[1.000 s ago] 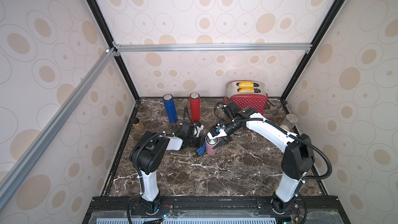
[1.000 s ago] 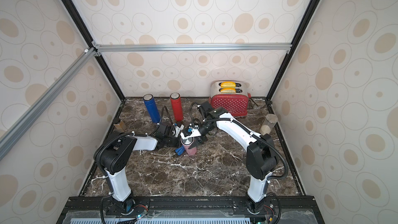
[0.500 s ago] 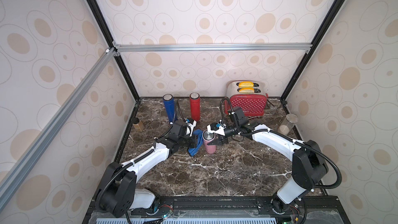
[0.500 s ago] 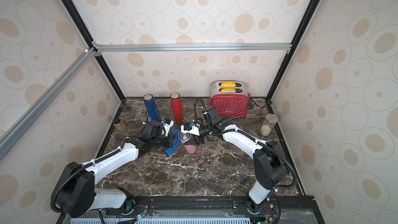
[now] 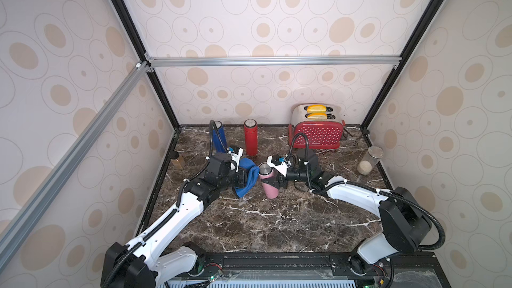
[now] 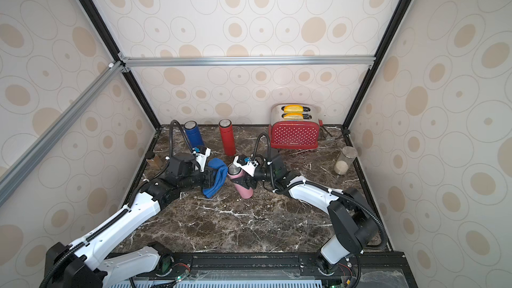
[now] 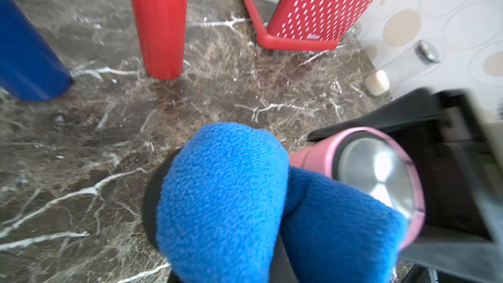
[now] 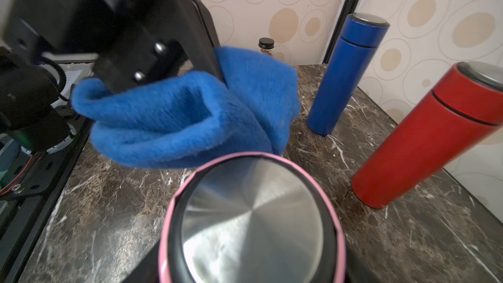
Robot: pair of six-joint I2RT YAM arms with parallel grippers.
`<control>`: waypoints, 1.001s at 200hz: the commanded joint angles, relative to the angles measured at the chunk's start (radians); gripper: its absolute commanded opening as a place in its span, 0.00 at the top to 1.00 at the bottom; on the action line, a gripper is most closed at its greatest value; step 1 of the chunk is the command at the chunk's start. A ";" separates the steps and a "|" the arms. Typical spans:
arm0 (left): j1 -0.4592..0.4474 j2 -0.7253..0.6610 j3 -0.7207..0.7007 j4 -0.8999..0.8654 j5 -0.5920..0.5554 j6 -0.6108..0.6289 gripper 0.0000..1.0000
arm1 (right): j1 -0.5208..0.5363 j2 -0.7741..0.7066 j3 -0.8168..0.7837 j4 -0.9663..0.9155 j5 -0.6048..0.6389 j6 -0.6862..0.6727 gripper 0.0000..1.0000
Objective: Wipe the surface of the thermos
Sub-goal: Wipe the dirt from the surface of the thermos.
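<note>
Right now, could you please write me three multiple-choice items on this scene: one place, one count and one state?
1. Where does the toaster stand? A. at the back of the table, right of the red thermos; B. at the front edge; C. against the left wall.
2. How many thermoses are in view? A. two; B. three; C. four.
3. What is the left end effector doing? A. standing open; B. shut on the blue cloth; C. gripping a jar.
Key: 1 A, it sits by the back wall; 2 B, blue thermos, red thermos, pink thermos; 3 B, the cloth bunches in its grip.
</note>
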 commanded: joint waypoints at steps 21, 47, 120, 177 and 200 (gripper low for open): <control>-0.042 -0.005 0.133 -0.066 0.018 0.001 1.00 | 0.028 0.081 -0.092 -0.064 0.213 0.059 1.00; -0.065 0.076 0.176 -0.062 0.022 0.012 1.00 | 0.039 0.098 -0.107 -0.009 0.210 0.100 1.00; -0.085 0.318 0.303 -0.023 0.043 0.026 1.00 | 0.115 0.066 -0.165 0.060 0.279 0.109 1.00; -0.087 0.398 0.393 -0.050 0.057 0.046 1.00 | 0.128 0.031 -0.233 0.121 0.335 0.141 1.00; -0.102 0.355 0.345 -0.052 0.049 0.034 1.00 | 0.122 0.019 -0.240 0.137 0.368 0.159 1.00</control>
